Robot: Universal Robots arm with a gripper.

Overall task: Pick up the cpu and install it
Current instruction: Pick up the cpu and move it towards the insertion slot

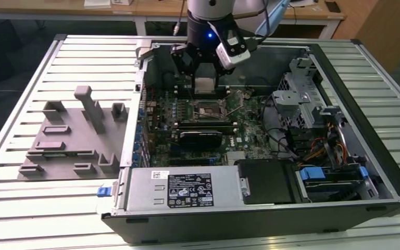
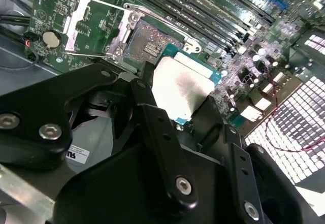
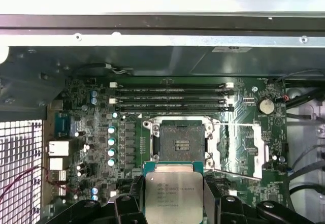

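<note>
While the socket (image 3: 181, 142) lies open with its metal frame swung aside, the tool (image 1: 205, 80) hangs inside the opened computer case (image 1: 366, 172) on the slatted worktop (image 1: 19, 203), pinching the cpu (image 3: 173, 197) between its two black fingers (image 2: 157, 132). In the exterior view the chip sits at about twelve o'clock from the socket, near it but not touching, and the grey fixture tray (image 1: 68, 140) rests well apart at nine o'clock. The jaws stand only as wide as the chip, clamped on two opposite edges, with the silver top facing the wrist cameras. Seating it well likely means keeping the chip level, squaring its corners to the socket recess, and coming straight down so nothing scrapes the contacts or strikes the open frame. Letting go early risks a tilted drop.
</note>
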